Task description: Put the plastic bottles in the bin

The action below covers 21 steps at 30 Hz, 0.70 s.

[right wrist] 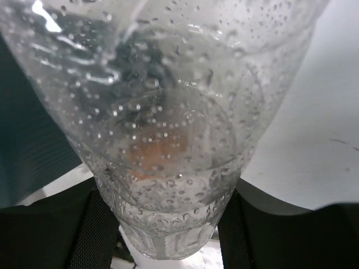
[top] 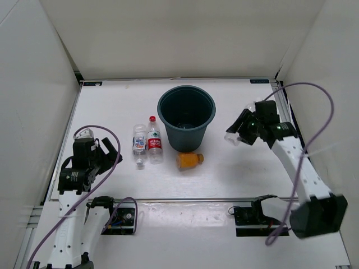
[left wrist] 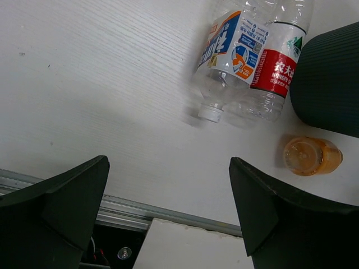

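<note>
My right gripper [top: 238, 135] is shut on a plain clear bottle [top: 231, 138], held above the table to the right of the dark teal bin [top: 188, 137]. In the right wrist view that wet clear bottle [right wrist: 168, 140] fills the frame between the fingers [right wrist: 92, 235]. A blue-white-labelled bottle [top: 139, 144] and a red-labelled bottle [top: 154, 140] lie side by side left of the bin. A squat orange bottle [top: 189, 161] lies in front of it. My left gripper [top: 105, 151] is open and holds nothing, left of the two bottles.
The left wrist view shows the blue-labelled bottle [left wrist: 230, 50], the red-labelled bottle [left wrist: 275, 73], the orange bottle [left wrist: 311, 156] and the bin's wall [left wrist: 331, 78] ahead of the left gripper [left wrist: 168, 162]. A metal rail [top: 185, 199] runs along the table's near edge. White walls enclose the table.
</note>
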Tool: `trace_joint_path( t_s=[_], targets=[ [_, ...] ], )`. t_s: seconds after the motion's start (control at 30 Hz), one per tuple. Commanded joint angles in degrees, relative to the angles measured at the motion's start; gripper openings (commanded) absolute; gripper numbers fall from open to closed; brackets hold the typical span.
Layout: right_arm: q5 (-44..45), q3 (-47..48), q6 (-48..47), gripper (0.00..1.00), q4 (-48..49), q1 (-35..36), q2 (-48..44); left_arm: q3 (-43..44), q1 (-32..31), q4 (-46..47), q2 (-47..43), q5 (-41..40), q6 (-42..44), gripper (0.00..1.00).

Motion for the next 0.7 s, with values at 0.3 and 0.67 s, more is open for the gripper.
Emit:
trace_joint_path(
  t_s=[0.3,0.67],
  targets=[
    [32.35,47.21,-9.05,0.21,-5.33,32.67,18.91,-0.57,-0.15,0.96,1.29,0.4,0.42,1.0],
    [38.43,51.73,-8.53,1.0,-9.48,34.0,24.49,-0.57,-0.15,0.79,5.41,0.48,0.77,1.0]
  ],
)
